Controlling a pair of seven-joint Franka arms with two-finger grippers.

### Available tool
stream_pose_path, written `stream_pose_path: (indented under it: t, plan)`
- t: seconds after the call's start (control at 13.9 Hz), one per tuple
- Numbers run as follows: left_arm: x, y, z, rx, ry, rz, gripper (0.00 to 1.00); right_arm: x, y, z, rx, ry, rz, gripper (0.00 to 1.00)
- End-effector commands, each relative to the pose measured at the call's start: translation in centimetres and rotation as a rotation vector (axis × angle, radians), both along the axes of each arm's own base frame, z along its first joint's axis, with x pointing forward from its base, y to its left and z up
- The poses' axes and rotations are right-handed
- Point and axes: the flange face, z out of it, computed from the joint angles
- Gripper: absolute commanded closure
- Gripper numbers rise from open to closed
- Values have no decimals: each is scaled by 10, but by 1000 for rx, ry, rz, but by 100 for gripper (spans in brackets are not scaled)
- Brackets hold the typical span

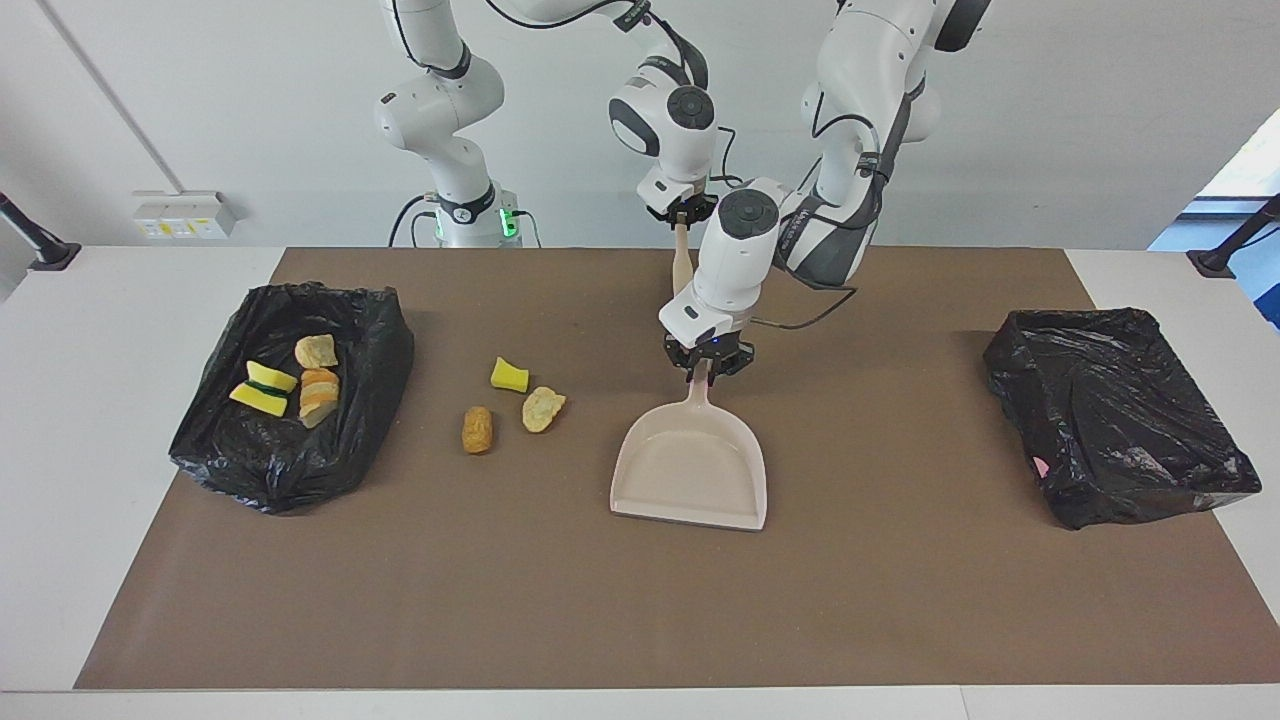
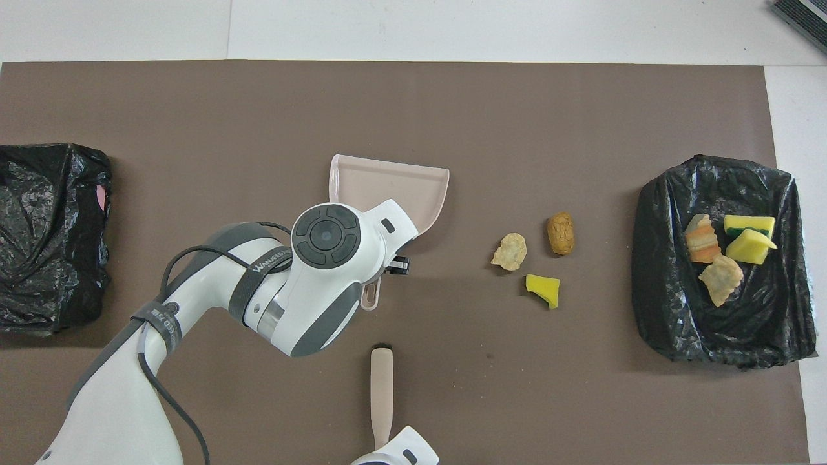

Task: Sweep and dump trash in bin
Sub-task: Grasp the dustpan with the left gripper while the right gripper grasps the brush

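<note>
White arms [image 1: 860,120], grey joints, blk cables.

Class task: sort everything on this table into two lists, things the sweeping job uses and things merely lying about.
Belongs to the job:
- dustpan, handle in left gripper
- brush, held by right gripper
- loose scraps on the mat
- lined bin holding scraps

Lying about:
- second black-lined bin, near the left arm's end
- brown mat

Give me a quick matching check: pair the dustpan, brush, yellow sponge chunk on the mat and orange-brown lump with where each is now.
1. dustpan
2. brush
3. yellow sponge chunk
4. orange-brown lump

a. loose on the mat, nearest the filled bin
b. handle in the left gripper
c. loose on the mat, nearer the robots than the lump
d. handle in the right gripper

Pairs: 1-b, 2-d, 3-c, 4-a
</note>
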Motion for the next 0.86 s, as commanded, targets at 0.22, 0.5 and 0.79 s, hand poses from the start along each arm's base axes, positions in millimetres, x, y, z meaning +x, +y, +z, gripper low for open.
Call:
stream_pose_path:
  t: [0.22, 0.5, 0.79]
  plan:
    - [6, 0, 2, 52, -22, -25, 93, -2, -1, 9, 4, -21, -42, 100]
    - [13, 11, 19, 70, -30, -106, 95, 2, -2, 29, -15, -11, -36, 100]
    - [30, 39, 35, 106, 7, -324, 99, 15, -26, 61, -26, -12, -35, 100]
